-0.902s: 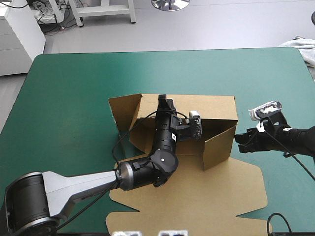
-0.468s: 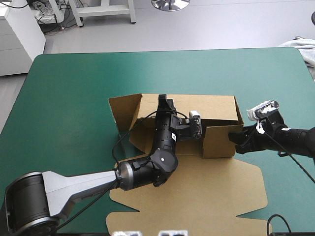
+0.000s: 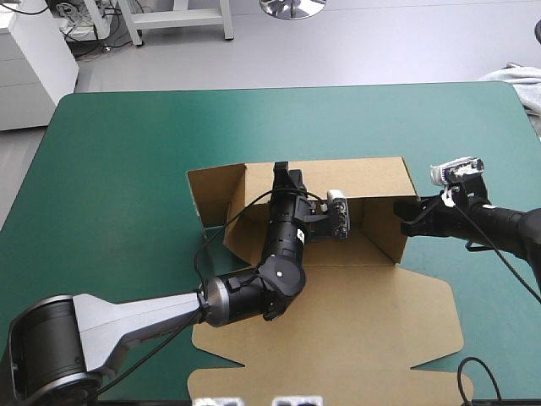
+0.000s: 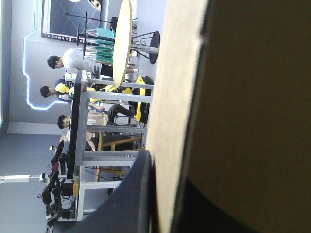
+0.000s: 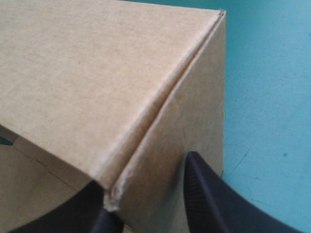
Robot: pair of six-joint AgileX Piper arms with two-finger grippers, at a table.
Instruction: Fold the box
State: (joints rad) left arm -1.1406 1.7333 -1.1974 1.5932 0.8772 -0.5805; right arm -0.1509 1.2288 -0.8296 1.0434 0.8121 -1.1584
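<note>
The brown box [image 3: 355, 321] lies mid-table, its back wall and right wall raised and a wide flat panel spread toward the near edge. My left gripper [image 3: 283, 179] reaches over the box floor and is shut on the top edge of the back wall. In the left wrist view the board's edge [image 4: 165, 73] runs between the black fingers [image 4: 138, 194]. My right gripper [image 3: 407, 225] is at the corner where the right wall meets the back wall. In the right wrist view its fingers [image 5: 204, 194] straddle the folded corner of the box [image 5: 97, 73], closing on it.
The box's left flap [image 3: 211, 190] stands angled outward. A pale cloth [image 3: 517, 80] lies at the table's far right corner. Bare teal-green cover [image 3: 118, 169] stretches left of and beyond the box.
My right gripper moved toward the far side and swung the right wall from a slant to square with the back wall. The left arm stayed put.
</note>
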